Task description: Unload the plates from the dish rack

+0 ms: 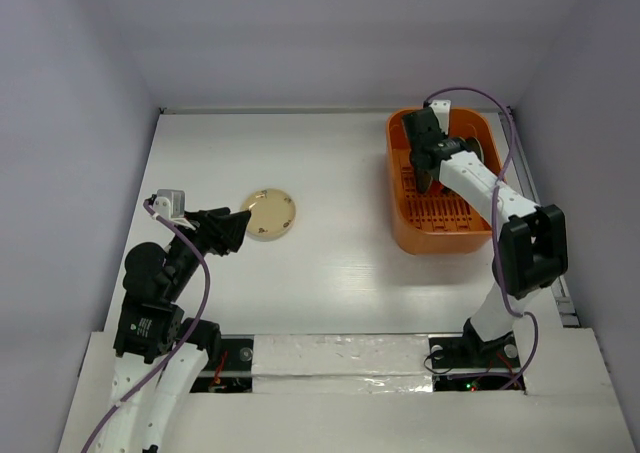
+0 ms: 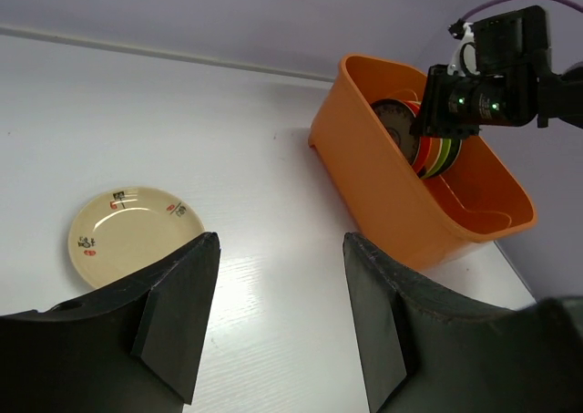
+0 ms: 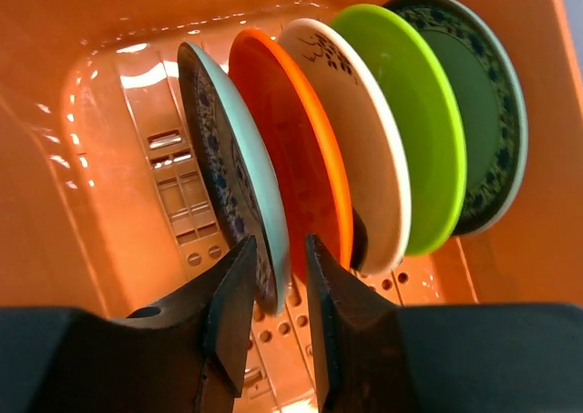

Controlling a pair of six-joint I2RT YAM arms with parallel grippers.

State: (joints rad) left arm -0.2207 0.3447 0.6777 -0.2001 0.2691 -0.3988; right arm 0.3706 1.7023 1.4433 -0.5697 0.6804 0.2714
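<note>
The orange dish rack [image 1: 440, 235] stands at the back right. In the right wrist view several plates stand on edge in it [image 3: 109, 203]: dark grey [image 3: 228, 158], red-orange [image 3: 301, 149], cream [image 3: 355, 130], yellow-green [image 3: 410, 112] and patterned teal [image 3: 483, 103]. My right gripper [image 3: 281, 242] is inside the rack [image 1: 425, 178]. Its jaws are narrowly open and straddle the lower rim of the dark grey plate, with a small gap on the right side. A tan plate [image 1: 270, 214] lies flat on the table. My left gripper [image 1: 245, 223] is open and empty just left of it [image 2: 127, 231].
The white table [image 1: 330, 173] is walled at the back and both sides. The rack's near wall [image 2: 392, 185] faces the left gripper [image 2: 282, 249] across bare table. The right arm [image 1: 500, 203] reaches over the rack's right side.
</note>
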